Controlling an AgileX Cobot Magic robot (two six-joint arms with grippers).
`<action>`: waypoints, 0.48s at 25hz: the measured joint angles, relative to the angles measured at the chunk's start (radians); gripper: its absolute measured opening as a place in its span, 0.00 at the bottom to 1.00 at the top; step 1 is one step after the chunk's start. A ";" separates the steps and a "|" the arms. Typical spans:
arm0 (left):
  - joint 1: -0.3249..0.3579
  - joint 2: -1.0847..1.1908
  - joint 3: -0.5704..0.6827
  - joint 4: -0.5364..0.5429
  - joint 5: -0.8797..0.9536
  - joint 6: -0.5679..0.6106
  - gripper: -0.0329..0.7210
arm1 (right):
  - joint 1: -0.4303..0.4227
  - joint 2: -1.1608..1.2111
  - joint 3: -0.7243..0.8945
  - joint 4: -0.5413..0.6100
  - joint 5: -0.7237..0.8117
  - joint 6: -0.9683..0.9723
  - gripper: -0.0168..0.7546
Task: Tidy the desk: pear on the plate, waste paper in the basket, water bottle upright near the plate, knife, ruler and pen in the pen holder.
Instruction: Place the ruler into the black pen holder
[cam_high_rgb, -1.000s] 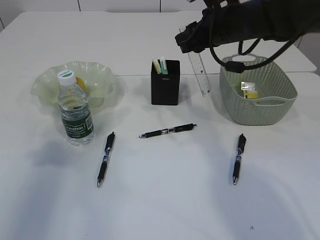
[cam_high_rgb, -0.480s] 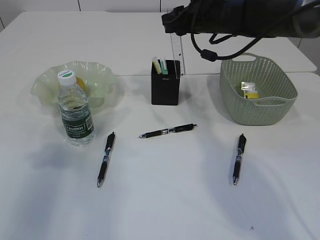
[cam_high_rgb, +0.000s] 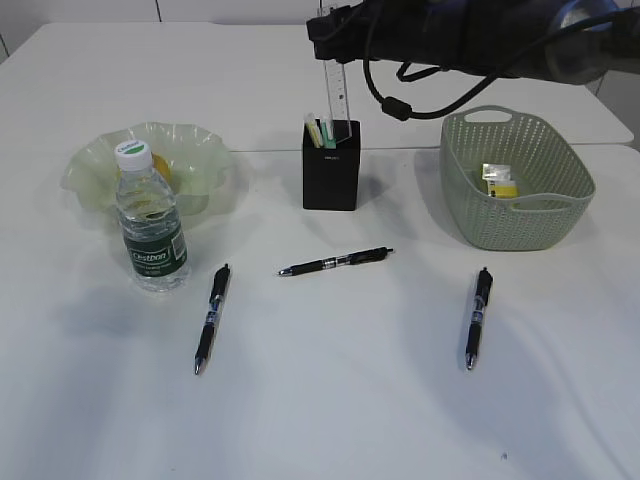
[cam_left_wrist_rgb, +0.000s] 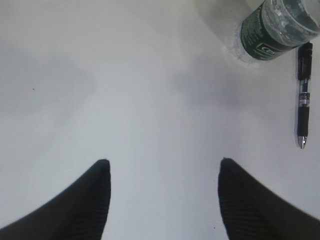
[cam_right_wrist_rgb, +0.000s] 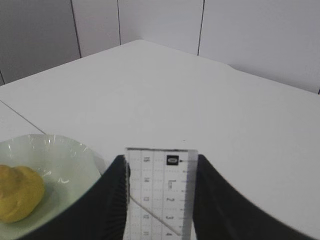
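While the plate (cam_high_rgb: 150, 165) sits at the far left of the desk (cam_high_rgb: 330, 400) with the pear (cam_right_wrist_rgb: 17, 192) lying in it, the bottle (cam_high_rgb: 150, 222) stands upright just in front of it, its cap overlapping the plate's rim in the exterior view. Right of the bottle a pen (cam_high_rgb: 211, 318) lies on the desk, pointing toward the near edge. The left gripper (cam_left_wrist_rgb: 162, 172) hovers over bare desk with its jaws apart and nothing between them; the bottle's base and that pen show at the top right of its wrist view. Nearer the middle, a second pen (cam_high_rgb: 335, 262) lies almost crosswise in front of the pen holder (cam_high_rgb: 331, 165). The holder stands upright with pale green and white items poking out of its left side. Above it the right gripper (cam_right_wrist_rgb: 160, 165) reaches in from the right, jaws clamped on the ruler (cam_high_rgb: 333, 85), which hangs upright with its lower end at the holder's mouth; whether it touches the holder cannot be told. Farther right a third pen (cam_high_rgb: 477, 317) lies on the desk, and behind it the basket (cam_high_rgb: 516, 180) holds the waste paper (cam_high_rgb: 499, 180).
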 joint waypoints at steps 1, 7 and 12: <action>0.000 0.000 0.000 0.000 0.000 0.000 0.67 | 0.000 0.008 -0.018 0.000 0.002 0.000 0.37; 0.000 0.000 0.000 0.000 0.000 0.000 0.67 | 0.000 0.059 -0.098 0.002 0.004 -0.001 0.37; 0.000 0.000 0.000 0.000 0.000 0.000 0.67 | 0.000 0.095 -0.105 0.004 0.006 -0.002 0.37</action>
